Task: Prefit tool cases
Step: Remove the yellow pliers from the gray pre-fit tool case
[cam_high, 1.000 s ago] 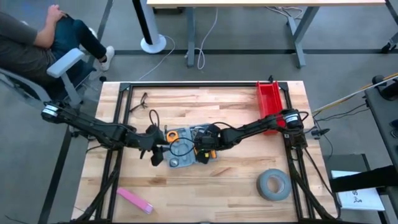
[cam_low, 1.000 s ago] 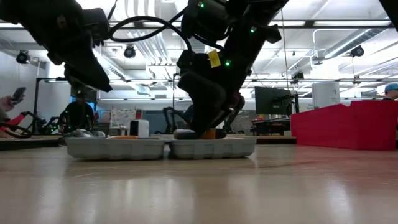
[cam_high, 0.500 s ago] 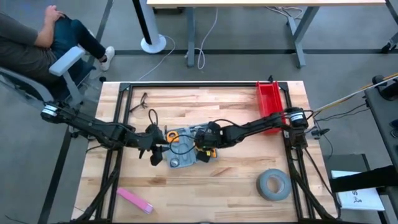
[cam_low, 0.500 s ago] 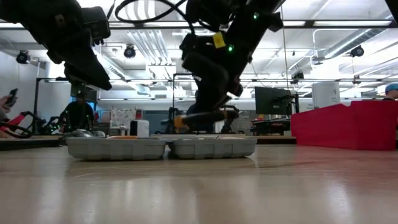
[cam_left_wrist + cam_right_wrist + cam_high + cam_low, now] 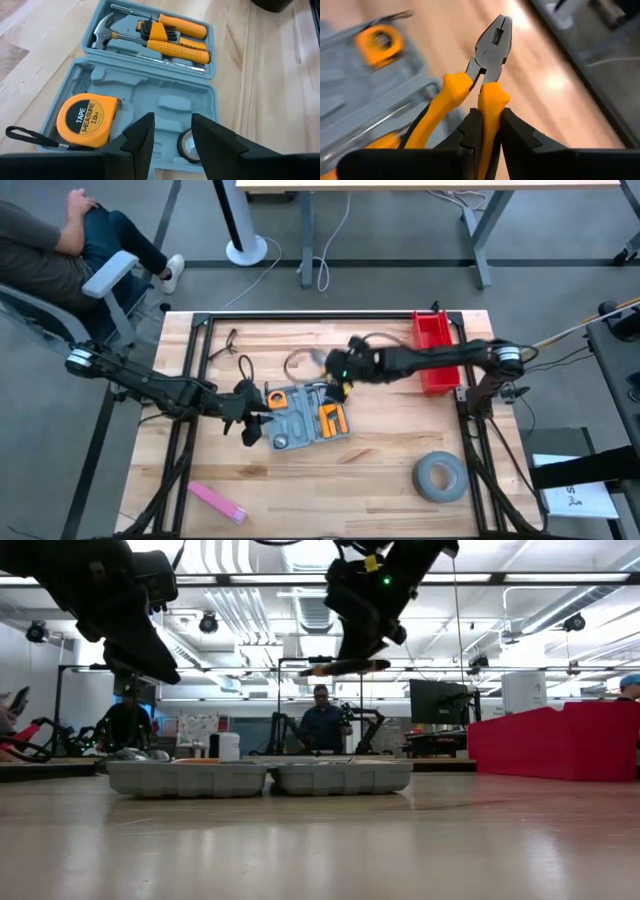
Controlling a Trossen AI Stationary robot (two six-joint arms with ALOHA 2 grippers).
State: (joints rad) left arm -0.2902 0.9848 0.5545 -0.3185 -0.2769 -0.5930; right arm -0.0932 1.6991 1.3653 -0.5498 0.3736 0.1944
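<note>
So the tool case is lying flat and wide open in the middle of the table, between the two arms. One half has the hammer, the hex keys and the orange-handled screwdrivers already seated; the other half has the tape measure in its pocket and a bare moulded recess beside it.

The right gripper is up in the air, off to the far side of the case toward the red bin, and its fingers are clamped on one orange handle of a pair of pliers. Only one handle is pinched; the other splays out beside it, so the tool can swing in the grip. The left gripper hovers low over the tape measure half with its fingers apart and nothing between them.

My take on doing this step well:
- bring the pliers down slowly so they don't pivot around that single pinched handle
- line the nose and handles up with the recess shape before lowering, not after; a skewed drop just leaves them riding on the ridges
- let the left gripper steady the case rim if it slides, since the plastic looks light and the wood is smooth
- release only once the pliers sit flush, then press lightly

Which recess takes the pliers I can't say for sure, my guess is the bare one near the tape measure
</note>
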